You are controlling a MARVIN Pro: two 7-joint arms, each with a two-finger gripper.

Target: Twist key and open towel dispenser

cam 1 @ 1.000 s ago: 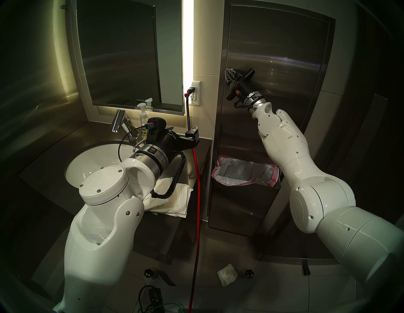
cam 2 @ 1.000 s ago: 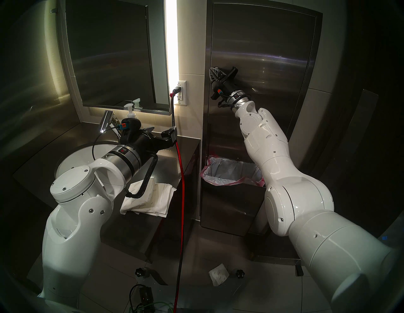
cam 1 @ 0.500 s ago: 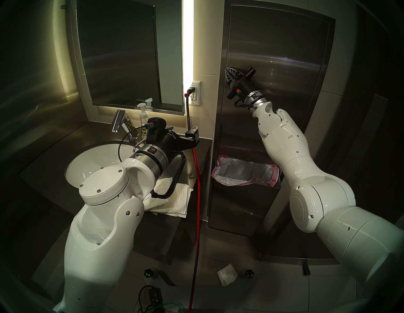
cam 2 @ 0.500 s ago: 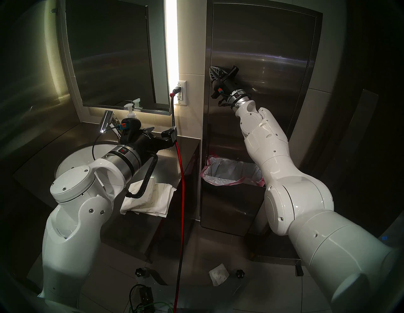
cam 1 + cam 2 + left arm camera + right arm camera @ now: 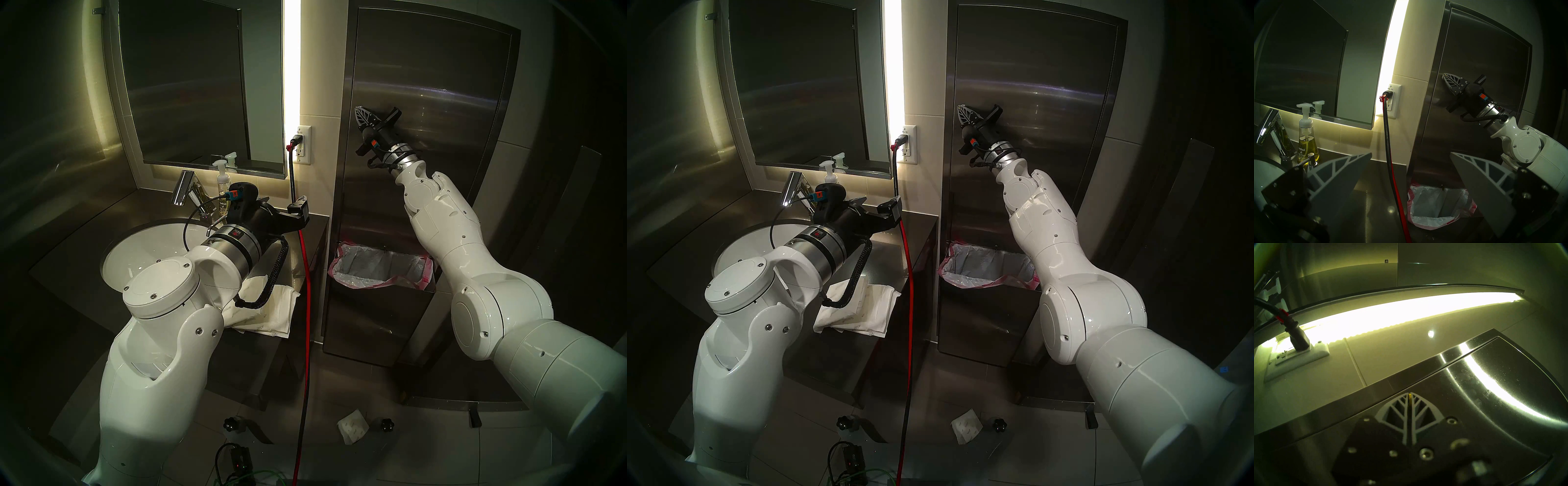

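1. Mirror (image 5: 190, 85) on wall, 11 o'clock.
2. Lit light strip (image 5: 291, 61) just beside mirror's edge, 12 o'clock.
3. White outlet (image 5: 303, 145) below strip; black-red cord (image 5: 307, 305) plugged in, hanging to floor.
4. Soap bottle (image 5: 1308, 140) beside faucet (image 5: 1269, 125), behind white sink (image 5: 135, 251).
5. Paper towels (image 5: 271, 312) on counter edge.
6. Crumpled paper (image 5: 353, 430) on floor, 6 o'clock.

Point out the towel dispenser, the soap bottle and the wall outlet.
towel dispenser (image 5: 441, 61), head left view, upper door panel.
soap bottle (image 5: 1308, 149), left wrist view, yellow-filled body.
wall outlet (image 5: 1395, 101), left wrist view, white cover plate.
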